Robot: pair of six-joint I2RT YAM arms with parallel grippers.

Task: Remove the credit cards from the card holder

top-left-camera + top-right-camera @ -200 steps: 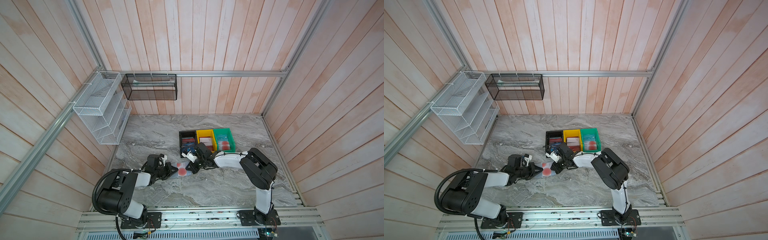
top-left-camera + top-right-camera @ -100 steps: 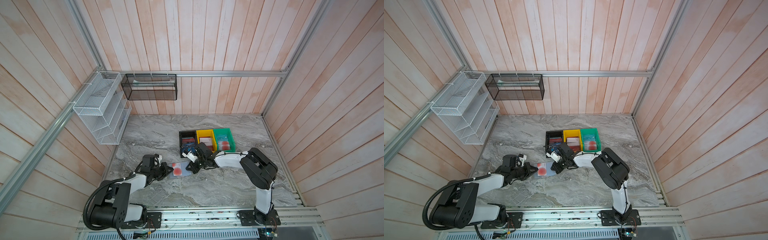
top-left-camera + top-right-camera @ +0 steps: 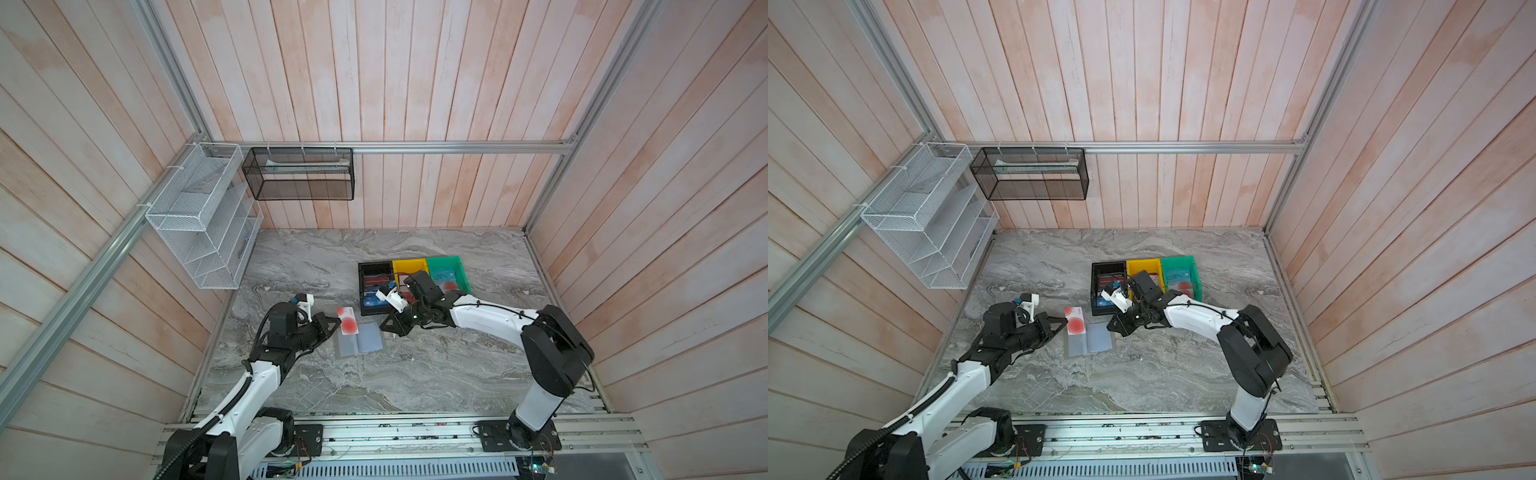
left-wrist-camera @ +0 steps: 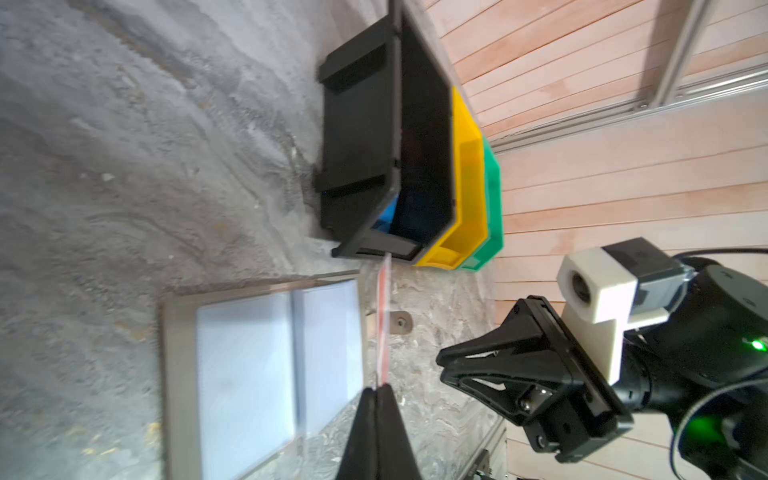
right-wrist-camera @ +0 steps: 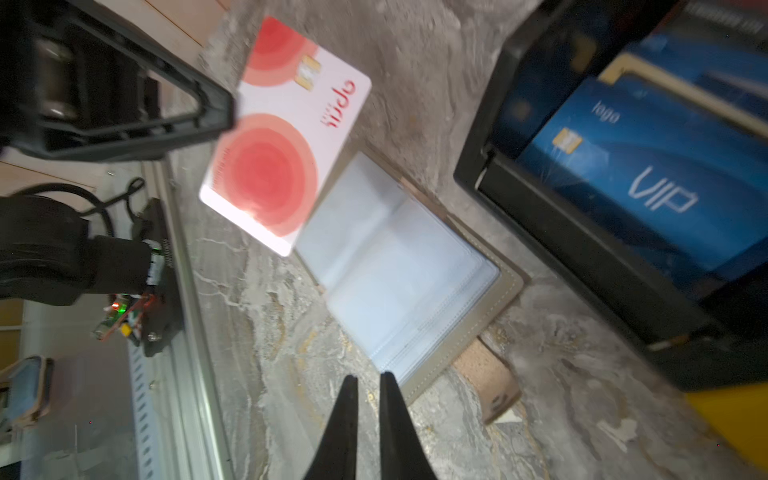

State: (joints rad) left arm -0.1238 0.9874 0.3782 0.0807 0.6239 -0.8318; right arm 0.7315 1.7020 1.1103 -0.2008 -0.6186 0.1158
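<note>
— At the middle of the desk, what has the left hand got?
— It is pinched shut on one long edge of the pale red-circle card, lifted off the desk at the 11 o'clock corner of the open card holder. The card looks thin, stiff, slick and light, so an edge pinch suits it.
— And the right hand?
— Its jaws are a sliver apart and empty, at the holder's 3 o'clock. A second ago they were shut and the card sat over the sleeves. The left arm has since moved mainly upward.
</note>
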